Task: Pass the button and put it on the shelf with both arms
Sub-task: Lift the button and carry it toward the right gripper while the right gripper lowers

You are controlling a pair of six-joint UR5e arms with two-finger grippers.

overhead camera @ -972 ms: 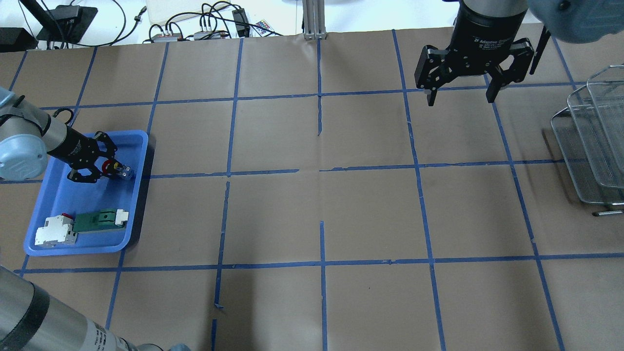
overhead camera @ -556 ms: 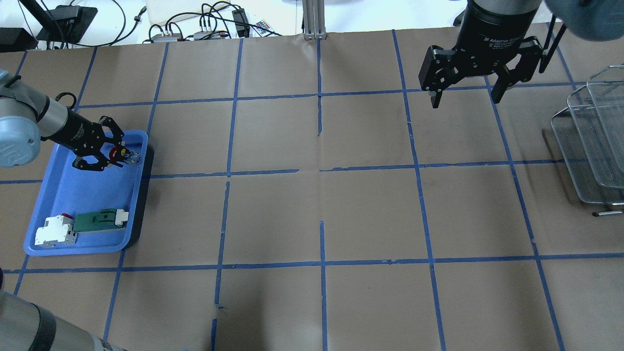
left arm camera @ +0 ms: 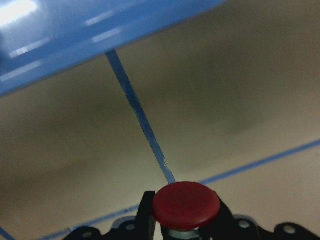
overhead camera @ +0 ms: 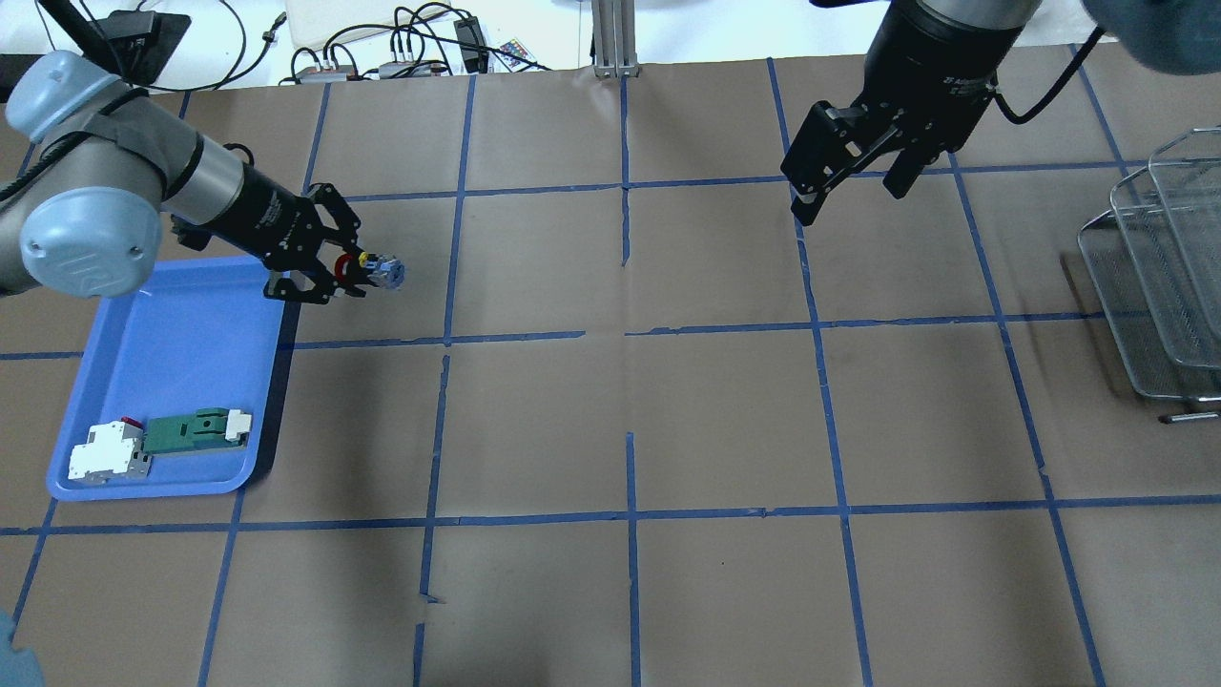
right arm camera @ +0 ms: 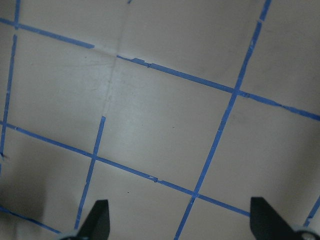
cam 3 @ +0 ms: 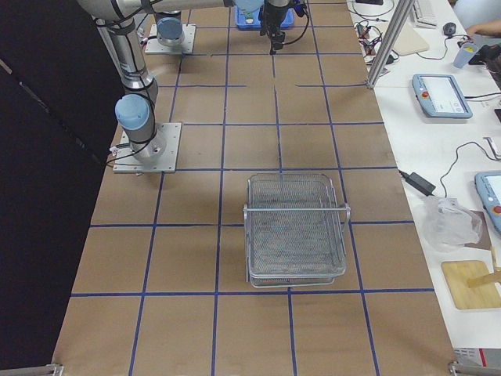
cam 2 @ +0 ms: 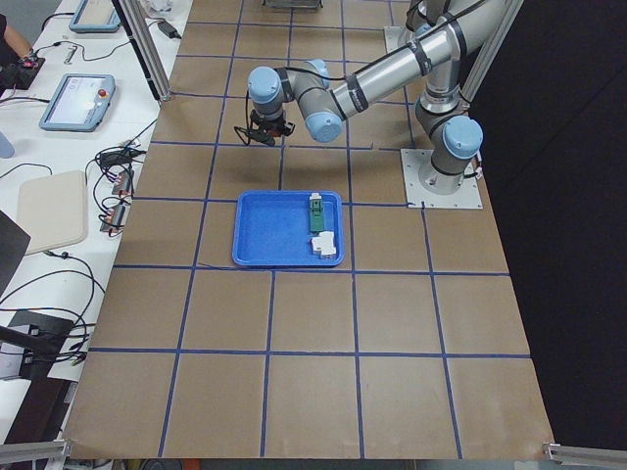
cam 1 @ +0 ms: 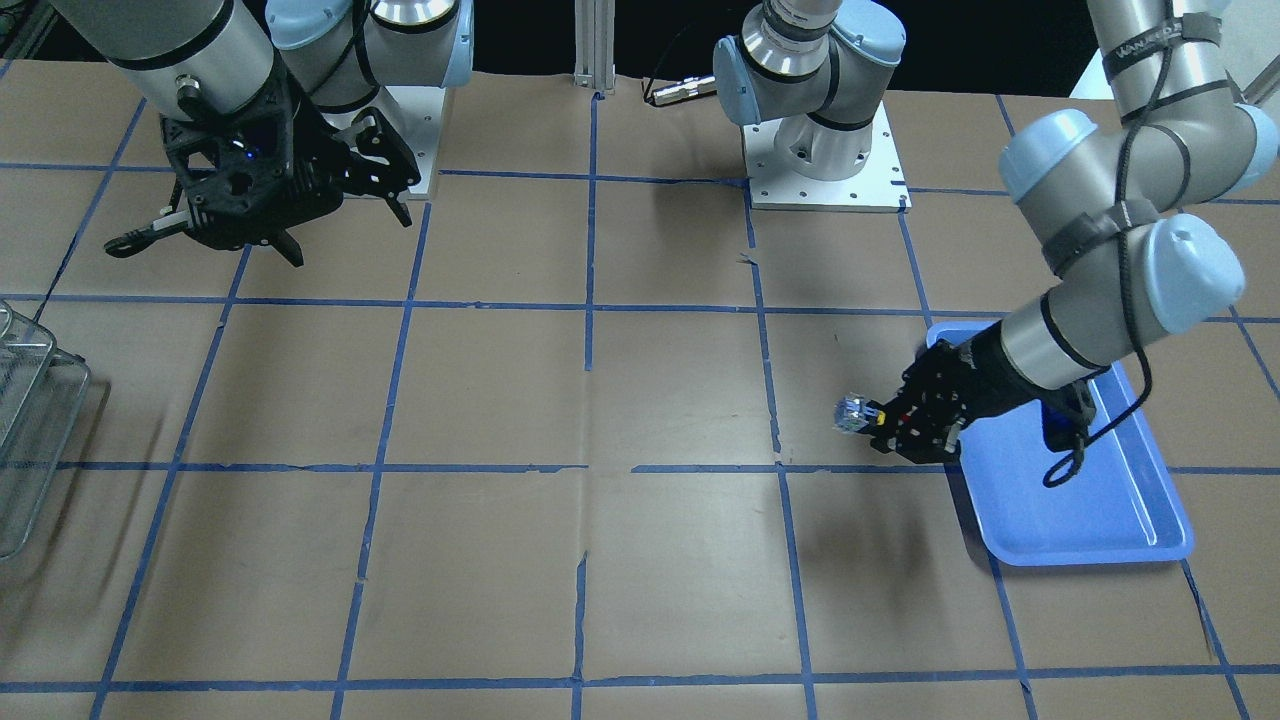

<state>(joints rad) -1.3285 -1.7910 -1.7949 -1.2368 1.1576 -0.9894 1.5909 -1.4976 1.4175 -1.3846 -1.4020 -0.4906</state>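
My left gripper (overhead camera: pixel 345 274) is shut on the button (overhead camera: pixel 380 272), gripping it at the black-and-yellow collar with the bluish clear block pointing away from the wrist. It holds the button in the air just past the blue tray's far right corner. In the front-facing view the button (cam 1: pixel 853 413) sticks out of the left gripper (cam 1: pixel 885 420). The left wrist view shows the red cap (left arm camera: pixel 186 205) between the fingers. My right gripper (overhead camera: pixel 849 191) is open and empty, high over the far right of the table; its fingertips (right arm camera: pixel 100 215) stand wide apart. The wire-mesh shelf (overhead camera: pixel 1154 277) stands at the right edge.
The blue tray (overhead camera: pixel 172 334) on the left holds a green-and-white flat part (overhead camera: pixel 196 429) and a white-and-red block (overhead camera: pixel 105 453) at its near end. The shelf also shows in the right exterior view (cam 3: pixel 296 227). Cables lie beyond the table's far edge.
My left gripper has lifted the button out of the blue tray and carried it right, past the tray's edge. My right gripper has turned and shifted slightly left, still open.
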